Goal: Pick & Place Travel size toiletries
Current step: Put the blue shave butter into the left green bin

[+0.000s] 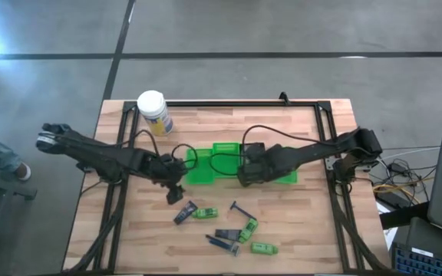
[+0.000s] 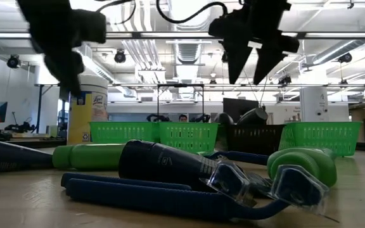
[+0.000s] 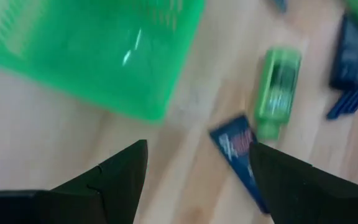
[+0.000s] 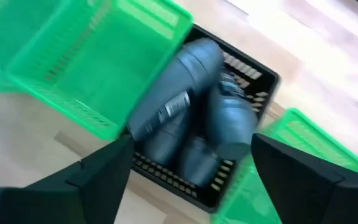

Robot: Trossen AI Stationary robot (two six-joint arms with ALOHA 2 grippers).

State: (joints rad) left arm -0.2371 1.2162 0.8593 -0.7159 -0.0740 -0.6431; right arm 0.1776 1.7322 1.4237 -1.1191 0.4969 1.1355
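Note:
Several travel toiletries lie loose on the near middle of the table: a dark tube (image 1: 183, 215), small green bottles (image 1: 204, 212) (image 1: 248, 228) (image 1: 263, 248) and thin blue razors (image 1: 221, 244). My left gripper (image 1: 176, 192) hangs open and empty well above the table. In the left wrist view (image 3: 199, 146) the dark tube (image 3: 238, 149) and a green bottle (image 3: 278, 87) lie just ahead of it. My right gripper (image 4: 192, 140) is open and empty above a black bin (image 4: 253, 74) that holds dark grey tubes (image 4: 185, 112).
Green bins (image 1: 204, 165) (image 1: 286, 175) stand on either side of the black bin at the table's middle. A white canister with a yellow label (image 1: 153, 111) stands at the far left. Bare wood lies along the near left and near right of the table.

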